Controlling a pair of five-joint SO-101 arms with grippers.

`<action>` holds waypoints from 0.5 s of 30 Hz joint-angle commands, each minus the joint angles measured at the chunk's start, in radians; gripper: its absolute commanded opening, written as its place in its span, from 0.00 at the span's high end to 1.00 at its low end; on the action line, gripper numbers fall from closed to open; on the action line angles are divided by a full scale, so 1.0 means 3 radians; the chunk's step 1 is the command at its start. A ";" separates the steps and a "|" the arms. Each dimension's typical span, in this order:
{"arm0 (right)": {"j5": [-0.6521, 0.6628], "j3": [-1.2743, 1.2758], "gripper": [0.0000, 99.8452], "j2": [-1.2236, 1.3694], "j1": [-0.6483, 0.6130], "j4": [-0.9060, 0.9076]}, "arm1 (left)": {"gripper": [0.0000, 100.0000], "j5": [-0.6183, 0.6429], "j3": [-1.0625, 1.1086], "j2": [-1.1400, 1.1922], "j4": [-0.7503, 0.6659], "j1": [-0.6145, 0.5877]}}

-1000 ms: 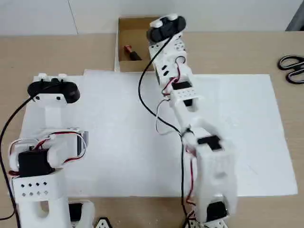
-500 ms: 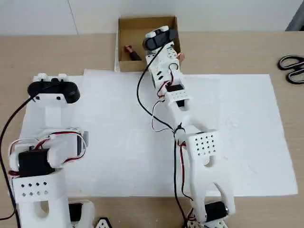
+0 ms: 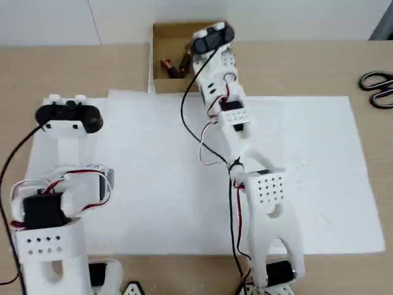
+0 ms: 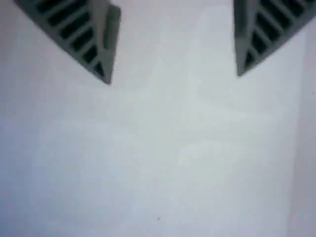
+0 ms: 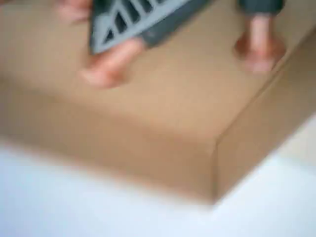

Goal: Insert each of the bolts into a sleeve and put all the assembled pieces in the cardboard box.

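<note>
High view: cardboard box (image 3: pixel 158 37) sits at the far edge of the white sheet (image 3: pixel 153 184), open side up. Small copper-coloured pieces (image 3: pixel 167 65) with dark ends lie on its floor, near the left wall. Right arm (image 3: pixel 224 92) is stretched out with its wrist over the box's right half. Left arm (image 3: pixel 61 184) is well apart at the sheet's left side. Scissors (image 3: pixel 376 86) lie on the bare table (image 3: pixel 307 67), far right.

Left wrist view: left gripper (image 4: pixel 173 74) spread wide, nothing in it, plain white sheet below.

Right wrist view: right gripper (image 5: pixel 182 29) inside the box, released, with a copper-coloured piece just left of the one finger in view. One pinkish-copper piece lies by the ribbed finger, another near the box wall at the upper right; too blurred to tell bolt from sleeve.
</note>
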 commanded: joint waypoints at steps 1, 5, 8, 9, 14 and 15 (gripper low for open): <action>0.0026 -0.0174 0.80 -0.0580 0.0079 0.0207 | 0.85 -0.0015 -0.0197 -0.0061 0.0005 -0.0005; 0.0026 -0.0169 0.80 -0.0908 0.0146 0.0509 | 0.85 -0.0015 -0.0315 -0.0061 0.0010 -0.0010; 0.0026 -0.0169 0.80 -0.1184 0.0182 0.0795 | 0.85 -0.0015 -0.0432 -0.0061 0.0010 -0.0005; 0.0026 -0.0169 0.80 -0.1291 0.0187 0.0913 | 0.85 -0.0020 -0.0478 -0.0066 0.0010 0.0000; 0.0026 -0.0164 0.80 -0.1895 0.0182 0.1736 | 0.85 -0.0020 -0.0657 -0.0481 -0.0015 0.0000; 0.0031 -0.0164 0.80 -0.2018 0.0166 0.1926 | 0.85 -0.0015 -0.0667 -0.0598 -0.0015 0.0000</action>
